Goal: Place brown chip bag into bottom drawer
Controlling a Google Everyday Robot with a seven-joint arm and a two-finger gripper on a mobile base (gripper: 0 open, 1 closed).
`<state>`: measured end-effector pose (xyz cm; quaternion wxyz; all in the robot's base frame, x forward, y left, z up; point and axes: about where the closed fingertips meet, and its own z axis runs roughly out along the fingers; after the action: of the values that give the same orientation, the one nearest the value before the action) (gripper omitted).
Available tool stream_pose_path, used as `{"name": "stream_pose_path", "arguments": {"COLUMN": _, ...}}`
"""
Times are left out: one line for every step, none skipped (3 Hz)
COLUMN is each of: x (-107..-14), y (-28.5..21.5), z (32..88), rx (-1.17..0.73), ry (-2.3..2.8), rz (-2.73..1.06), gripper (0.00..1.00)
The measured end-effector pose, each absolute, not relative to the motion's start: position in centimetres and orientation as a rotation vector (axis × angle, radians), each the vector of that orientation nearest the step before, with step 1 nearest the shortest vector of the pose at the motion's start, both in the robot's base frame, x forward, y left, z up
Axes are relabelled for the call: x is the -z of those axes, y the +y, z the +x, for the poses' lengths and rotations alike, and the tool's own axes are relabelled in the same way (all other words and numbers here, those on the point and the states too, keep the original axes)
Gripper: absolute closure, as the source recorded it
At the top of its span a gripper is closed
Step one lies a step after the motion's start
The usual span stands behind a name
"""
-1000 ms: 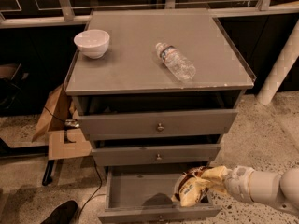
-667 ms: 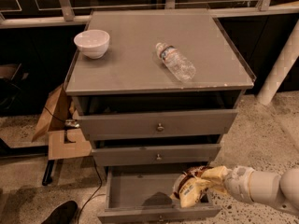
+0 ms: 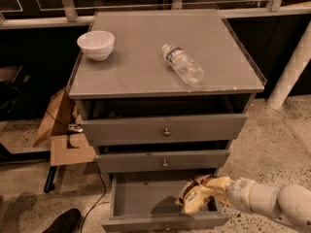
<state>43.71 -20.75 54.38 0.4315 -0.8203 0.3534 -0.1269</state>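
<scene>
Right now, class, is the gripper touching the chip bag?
Touching. The camera view shows the gripper pinching the chip bag at its right end, over the bottom drawer.

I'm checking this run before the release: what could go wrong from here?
The gripper holds the brown chip bag over the right end of the open bottom drawer. Dropped here, the bag may land on the right wall or front rim and spill out. If it stands tall, it may jam against the middle drawer on closing.

The tool, gripping the brown chip bag, has edged slightly left over the open bottom drawer.
</scene>
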Motion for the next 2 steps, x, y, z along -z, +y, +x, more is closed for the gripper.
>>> {"name": "stream_pose_path", "arguments": {"x": -50.2, "y": -18.9, "z": 44.7, "rx": 0.259, "ry": 0.87, "rz": -2.026, "gripper": 1.0}}
{"name": "stream_pose_path", "arguments": {"x": -46.8, "y": -16.5, "z": 45.5, "rx": 0.2, "ry": 0.83, "rz": -2.009, "gripper": 1.0}}
